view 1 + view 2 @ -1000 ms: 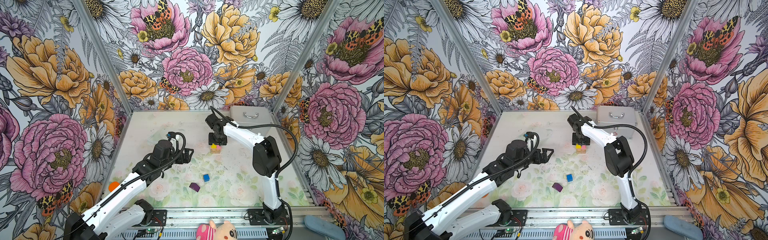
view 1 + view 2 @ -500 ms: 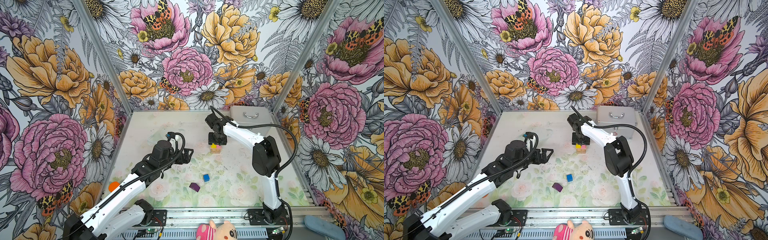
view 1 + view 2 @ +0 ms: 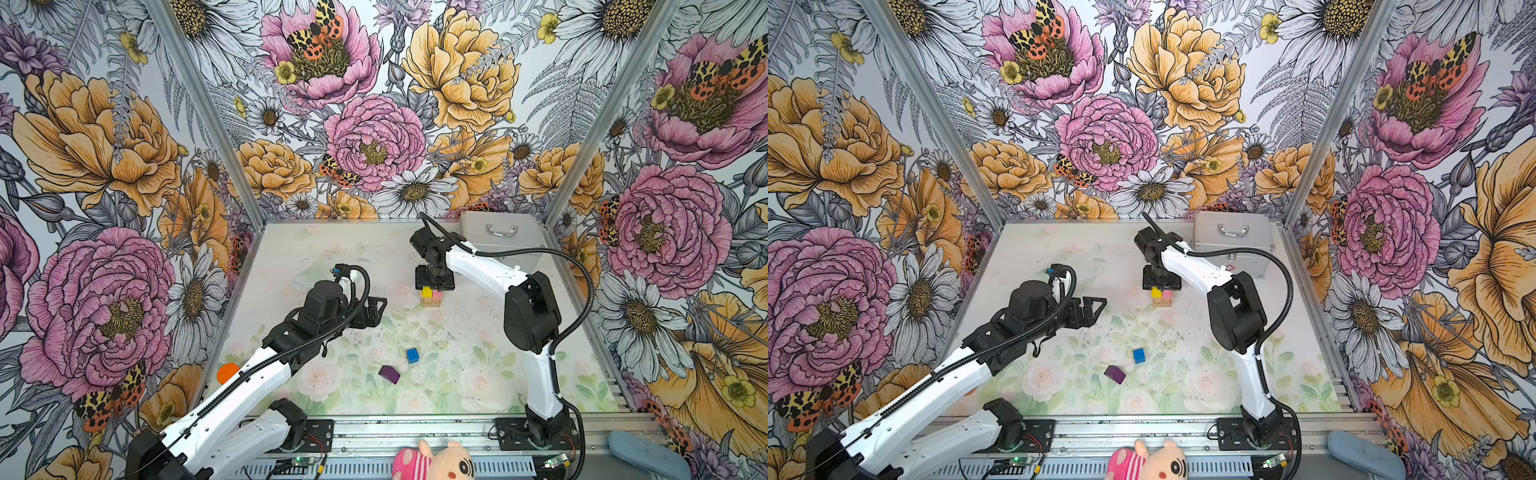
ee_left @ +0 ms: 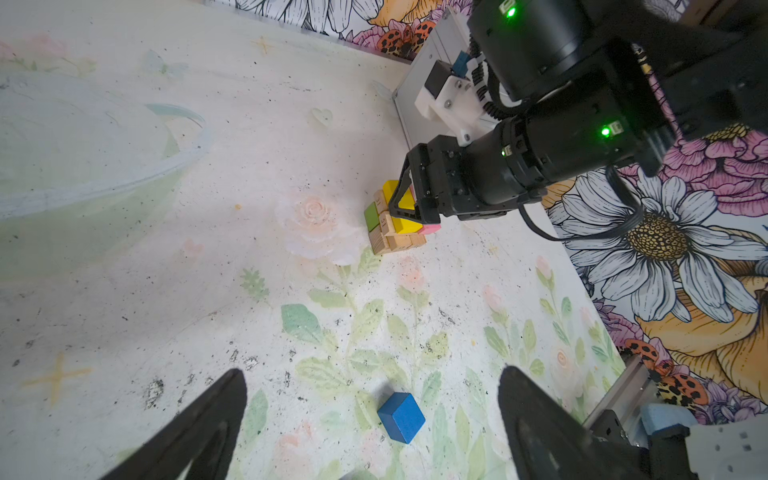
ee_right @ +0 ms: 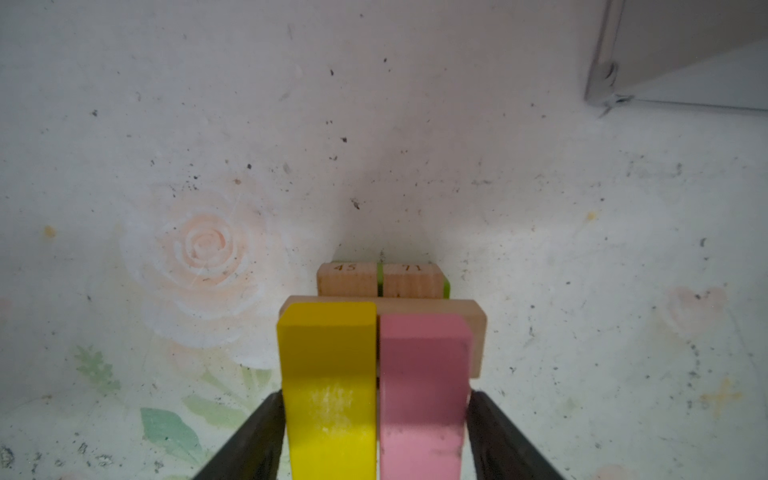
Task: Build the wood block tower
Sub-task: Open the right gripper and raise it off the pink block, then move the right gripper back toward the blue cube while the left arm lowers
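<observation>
Straddling the top of the tower (image 3: 430, 297), the right jaws stand one on each outer side of the yellow block (image 5: 328, 374) and the pink block (image 5: 422, 382). I cannot tell whether they press the pair or merely flank it. The two blocks lie flat, side by side and touching, with their long axes parallel and running toward the back wall. The tan bar (image 5: 476, 340) beneath lies crosswise. The tower stands mid-worktop (image 3: 478, 374), near the silver case (image 3: 498, 241). The left jaws hang wide apart above the worktop. The blue block (image 4: 401, 417) and purple block (image 3: 389, 374) lie loose nearer the front, well apart from the tower.
</observation>
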Robot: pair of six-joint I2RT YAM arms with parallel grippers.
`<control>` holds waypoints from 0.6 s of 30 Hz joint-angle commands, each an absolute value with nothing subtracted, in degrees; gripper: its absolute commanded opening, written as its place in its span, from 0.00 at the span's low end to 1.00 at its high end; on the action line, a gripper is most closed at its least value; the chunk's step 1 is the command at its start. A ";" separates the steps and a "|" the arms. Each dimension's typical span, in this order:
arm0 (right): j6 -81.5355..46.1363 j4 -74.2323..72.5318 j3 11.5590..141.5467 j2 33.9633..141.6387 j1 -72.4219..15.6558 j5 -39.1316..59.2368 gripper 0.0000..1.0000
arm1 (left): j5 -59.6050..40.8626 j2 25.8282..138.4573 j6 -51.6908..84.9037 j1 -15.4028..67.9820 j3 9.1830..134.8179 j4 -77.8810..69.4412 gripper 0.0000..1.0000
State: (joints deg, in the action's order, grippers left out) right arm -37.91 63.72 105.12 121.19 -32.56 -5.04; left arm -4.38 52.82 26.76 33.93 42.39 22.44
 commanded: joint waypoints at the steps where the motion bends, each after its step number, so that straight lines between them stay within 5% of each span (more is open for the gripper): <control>1: -37.89 64.76 106.29 117.22 -32.41 -7.24 0.71 | -5.10 51.23 26.01 33.49 42.43 22.07 0.96; 11: -39.14 64.69 97.58 105.47 -35.71 -10.02 0.71 | -4.46 42.79 30.15 35.83 38.86 23.63 0.96; 18: -41.83 62.44 85.47 95.06 -39.21 -11.39 0.71 | 3.66 36.58 35.61 46.33 33.80 26.33 0.96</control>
State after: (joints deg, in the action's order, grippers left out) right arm -39.86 63.77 88.58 98.50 -38.28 -9.69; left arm -1.32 38.30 32.47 42.81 35.57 24.21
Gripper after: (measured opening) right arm 0.713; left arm 0.961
